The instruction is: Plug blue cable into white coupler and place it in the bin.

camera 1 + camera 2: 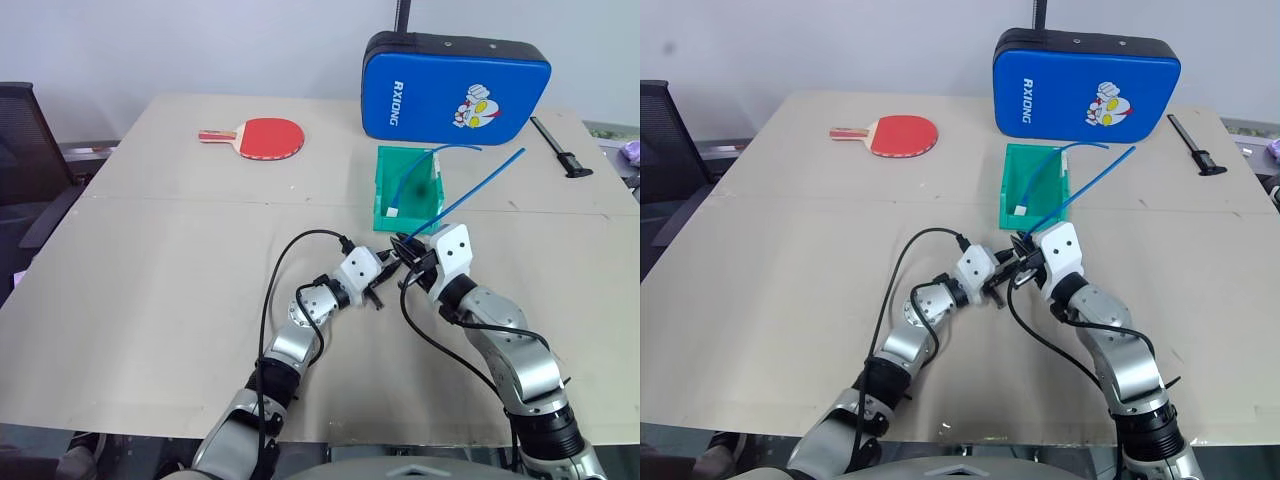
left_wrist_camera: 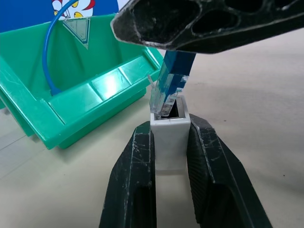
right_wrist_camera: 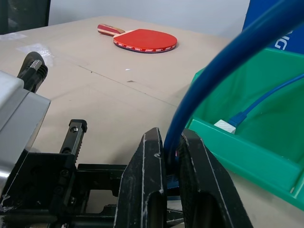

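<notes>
Near the centre of the frame, just in front of the bin [image 1: 383,190], the two grippers meet above the tabletop [image 1: 150,290]. The left gripper [image 2: 170,142] has its fingers clamped on the white coupler [image 2: 170,135], with the socket facing up. The right gripper [image 3: 172,156] has its fingers clamped on the blue cable [image 3: 213,80]. The clear plug [image 2: 166,97] stands tilted at the mouth of the socket, partly inside. A second blue cable [image 1: 415,172] lies in the bin.
</notes>
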You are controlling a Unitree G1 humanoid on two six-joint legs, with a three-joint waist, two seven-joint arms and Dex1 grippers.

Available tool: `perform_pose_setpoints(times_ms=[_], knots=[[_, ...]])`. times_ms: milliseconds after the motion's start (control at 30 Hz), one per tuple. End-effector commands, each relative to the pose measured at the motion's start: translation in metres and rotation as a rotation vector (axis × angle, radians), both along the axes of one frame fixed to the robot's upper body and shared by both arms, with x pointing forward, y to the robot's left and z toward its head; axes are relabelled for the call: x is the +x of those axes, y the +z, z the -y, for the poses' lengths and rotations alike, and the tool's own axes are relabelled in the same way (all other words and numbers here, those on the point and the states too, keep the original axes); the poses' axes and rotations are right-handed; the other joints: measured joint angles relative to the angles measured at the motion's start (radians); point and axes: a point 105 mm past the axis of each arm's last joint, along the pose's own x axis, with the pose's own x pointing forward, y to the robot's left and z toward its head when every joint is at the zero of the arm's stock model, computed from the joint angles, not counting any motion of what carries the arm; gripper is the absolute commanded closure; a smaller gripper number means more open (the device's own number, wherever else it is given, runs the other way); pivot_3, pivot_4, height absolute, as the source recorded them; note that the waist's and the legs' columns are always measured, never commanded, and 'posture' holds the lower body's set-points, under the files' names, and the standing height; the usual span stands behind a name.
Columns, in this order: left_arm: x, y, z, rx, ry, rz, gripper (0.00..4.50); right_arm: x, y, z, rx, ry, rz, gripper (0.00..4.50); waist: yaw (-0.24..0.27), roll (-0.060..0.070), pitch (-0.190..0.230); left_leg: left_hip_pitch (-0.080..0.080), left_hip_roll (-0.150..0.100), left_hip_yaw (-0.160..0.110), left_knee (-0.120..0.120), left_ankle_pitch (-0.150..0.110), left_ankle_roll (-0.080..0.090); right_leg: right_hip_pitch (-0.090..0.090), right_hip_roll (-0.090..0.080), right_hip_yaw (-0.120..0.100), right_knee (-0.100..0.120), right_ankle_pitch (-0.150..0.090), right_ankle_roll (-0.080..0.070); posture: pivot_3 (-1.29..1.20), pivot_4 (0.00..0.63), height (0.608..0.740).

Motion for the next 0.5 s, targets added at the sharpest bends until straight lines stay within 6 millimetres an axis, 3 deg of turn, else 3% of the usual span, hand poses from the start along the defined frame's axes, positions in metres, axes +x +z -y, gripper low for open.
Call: perform_pose_setpoints(times_ms=[33, 300, 500], knots=[[-0.006, -0.011, 0.001, -0.003, 0.002, -0.049, 4.2, -0.003, -0.007, 0.005, -0.017, -0.023, -0.031, 4.5, 0.0, 0.0, 0.0, 0.0, 0.0, 0.0, 0.0, 0.0, 0.0, 0.0, 0.0, 0.0, 0.0, 0.0, 0.0, 0.0, 0.15, 0.701], [-0.005, -0.013, 0.0, 0.001, 0.013, -0.055, 4.2, -0.005, -0.009, 0.006, -0.011, -0.041, -0.056, 4.5, 0.0, 0.0, -0.001, 0.0, 0.0, 0.0, 0.0, 0.0, 0.0, 0.0, 0.0, 0.0, 0.0, 0.0, 0.0, 0.0, 0.15, 0.701], [-0.008, -0.011, 0.003, 0.039, -0.007, -0.013, 4.2, -0.001, -0.009, -0.004, 0.011, -0.049, -0.11, 4.5, -0.002, 0.0, -0.002, 0.001, 0.0, 0.0, 0.0, 0.0, 0.0, 0.0, 0.0, 0.001, 0.001, 0.0, 0.0, 0.0, 0.15, 0.701]])
